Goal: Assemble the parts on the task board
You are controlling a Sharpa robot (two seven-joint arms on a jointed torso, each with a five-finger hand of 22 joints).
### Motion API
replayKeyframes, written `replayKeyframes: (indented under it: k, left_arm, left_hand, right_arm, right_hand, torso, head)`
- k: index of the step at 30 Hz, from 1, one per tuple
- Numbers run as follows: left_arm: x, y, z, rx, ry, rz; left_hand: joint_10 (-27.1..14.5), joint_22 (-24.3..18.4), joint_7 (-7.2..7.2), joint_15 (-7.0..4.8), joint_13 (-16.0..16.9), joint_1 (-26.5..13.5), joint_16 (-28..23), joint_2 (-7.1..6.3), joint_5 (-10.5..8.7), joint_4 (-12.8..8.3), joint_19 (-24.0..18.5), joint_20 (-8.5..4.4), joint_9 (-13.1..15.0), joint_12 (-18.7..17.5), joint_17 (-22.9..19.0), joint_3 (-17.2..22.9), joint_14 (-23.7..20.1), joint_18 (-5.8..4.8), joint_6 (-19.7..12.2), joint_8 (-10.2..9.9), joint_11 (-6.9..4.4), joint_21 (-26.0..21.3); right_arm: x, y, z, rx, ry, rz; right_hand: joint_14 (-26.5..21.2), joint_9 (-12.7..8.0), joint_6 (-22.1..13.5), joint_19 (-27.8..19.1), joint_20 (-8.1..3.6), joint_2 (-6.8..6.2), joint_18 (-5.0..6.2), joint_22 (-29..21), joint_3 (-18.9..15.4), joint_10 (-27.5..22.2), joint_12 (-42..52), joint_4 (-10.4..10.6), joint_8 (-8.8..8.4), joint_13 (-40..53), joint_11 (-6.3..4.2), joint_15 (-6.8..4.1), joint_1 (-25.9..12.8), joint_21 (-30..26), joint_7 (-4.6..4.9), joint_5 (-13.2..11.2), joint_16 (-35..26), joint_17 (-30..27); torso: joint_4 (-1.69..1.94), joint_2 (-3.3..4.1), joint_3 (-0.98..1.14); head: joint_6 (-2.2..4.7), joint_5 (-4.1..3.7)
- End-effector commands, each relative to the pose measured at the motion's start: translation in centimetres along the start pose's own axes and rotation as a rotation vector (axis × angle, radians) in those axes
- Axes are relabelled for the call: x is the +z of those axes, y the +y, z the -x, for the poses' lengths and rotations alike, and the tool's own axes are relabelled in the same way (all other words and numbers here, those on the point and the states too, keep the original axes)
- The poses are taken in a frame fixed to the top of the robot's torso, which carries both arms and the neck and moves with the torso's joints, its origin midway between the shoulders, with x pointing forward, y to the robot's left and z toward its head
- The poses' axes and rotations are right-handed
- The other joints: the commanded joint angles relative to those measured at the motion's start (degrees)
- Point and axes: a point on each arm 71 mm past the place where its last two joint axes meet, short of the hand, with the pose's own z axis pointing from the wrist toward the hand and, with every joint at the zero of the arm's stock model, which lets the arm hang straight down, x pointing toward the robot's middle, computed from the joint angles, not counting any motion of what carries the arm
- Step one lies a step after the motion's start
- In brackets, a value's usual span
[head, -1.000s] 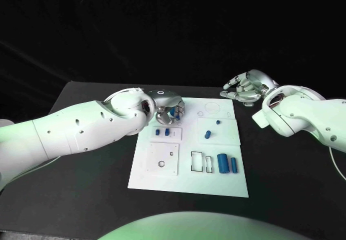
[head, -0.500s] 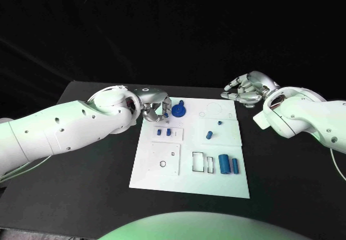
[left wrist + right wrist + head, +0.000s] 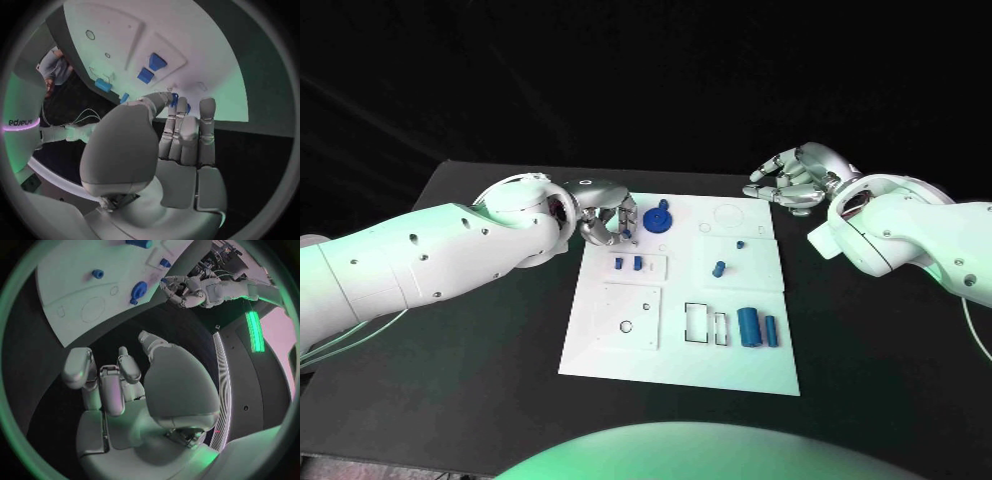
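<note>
Left hand has backed off to the task board far-left corner, fingers curled, holding something small; blue part now seated there. Right hand curled, idle beyond far-right corner.

Matt white task board, shiny robot hand.

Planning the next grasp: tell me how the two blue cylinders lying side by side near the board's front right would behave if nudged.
The two blue cylinders lie on their sides, so they would probably roll sideways. They look rigid, small and likely light. The smooth task board suggests they could slide.
</note>
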Motion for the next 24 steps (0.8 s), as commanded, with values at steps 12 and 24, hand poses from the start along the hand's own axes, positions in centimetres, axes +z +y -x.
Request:
replayKeyframes:
  k: [12, 24]
  left_arm:
    - [0.58, -0.8, -0.72, -0.034, 0.016, -0.037]
    - [0.98, -0.6, -0.92, -0.037, 0.028, -0.028]
  left_hand:
    - [0.55, 0.18, -0.02, 0.04, -0.06, -0.41, 0.16, 0.05, -0.18, -0.08, 0.27, -0.06, 0.08, -0.4, 0.18, -0.18, 0.27, -0.03, 0.45, -0.39, 0.08, 0.15]
    - [0.81, 0.52, -0.02, 0.04, -0.03, -0.39, 0.25, 0.11, -0.31, -0.18, 0.56, -0.08, 0.16, -0.57, 0.41, -0.11, 0.45, -0.09, 0.58, -0.48, 0.06, 0.33]
  right_arm:
    - [0.0, 0.07, -0.08, -0.004, 0.004, 0.007]
    - [0.02, 0.09, -0.1, -0.004, 0.004, 0.007]
  right_hand:
    - [3.11, -0.06, -0.1, -0.35, 0.1, 0.08, 1.19, -0.05, 0.25, -0.52, -0.2, 0.08, 0.22, -0.06, -0.04, -0.41, -0.59, -0.37, -0.15, -0.04, -0.29, 3.94]
    - [3.11, -0.06, -0.1, -0.35, 0.1, 0.08, 1.19, -0.05, 0.25, -0.52, -0.2, 0.08, 0.22, -0.06, -0.04, -0.41, -0.59, -0.37, -0.15, -0.04, -0.29, 3.94]
  torso:
    - [0.04, -0.02, 0.03]
    - [0.03, -0.06, -0.08]
  head:
    - [-0.23, -0.19]
    - [-0.28, -0.15]
